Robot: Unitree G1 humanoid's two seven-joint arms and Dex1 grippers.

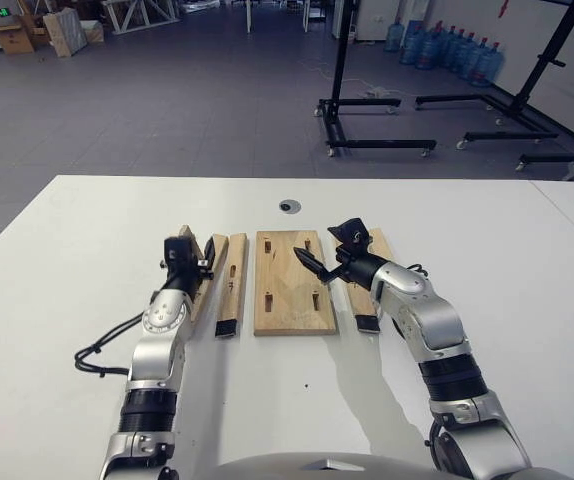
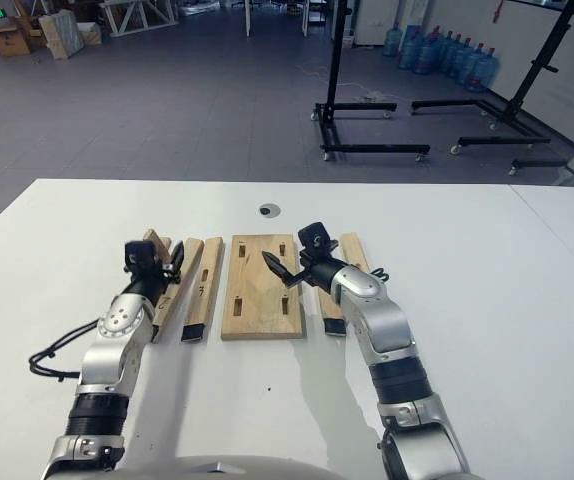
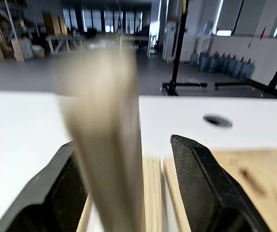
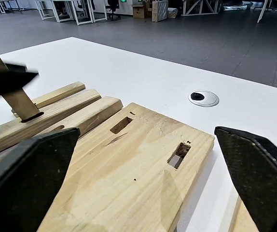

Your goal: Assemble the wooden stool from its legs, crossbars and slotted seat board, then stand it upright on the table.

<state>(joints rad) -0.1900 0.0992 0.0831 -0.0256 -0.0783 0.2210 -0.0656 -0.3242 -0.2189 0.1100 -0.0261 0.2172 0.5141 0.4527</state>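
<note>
The seat board (image 1: 295, 285) lies flat in the middle of the bench (image 1: 67, 260), nearer the far edge than the near one. The right hand (image 1: 322, 242) hovers just above the board's far right corner. Its jaws are spread wide with nothing between them, and the right wrist view looks down between them onto the board's far end.

The left hand (image 1: 185, 252) sits to the left of the board, among the wooden bars (image 1: 237, 280) laid side by side along the board's left edge. A raised bar (image 3: 104, 121) tilts up at this hand, its lower end resting on a flat bar. The hand is not clamped on it.

One more bar (image 2: 353, 250) lies along the board's right edge, partly under the right arm.

All the pieces are well apart from the bench's left, right and near edges. A grommet hole (image 1: 289, 206) sits between the board and the far edge. A black cable (image 1: 97, 355) loops out from the left arm.

The board is pale wood, rectangular, with four small rectangular slots, two near each end. Some of the bars have black ends.
</note>
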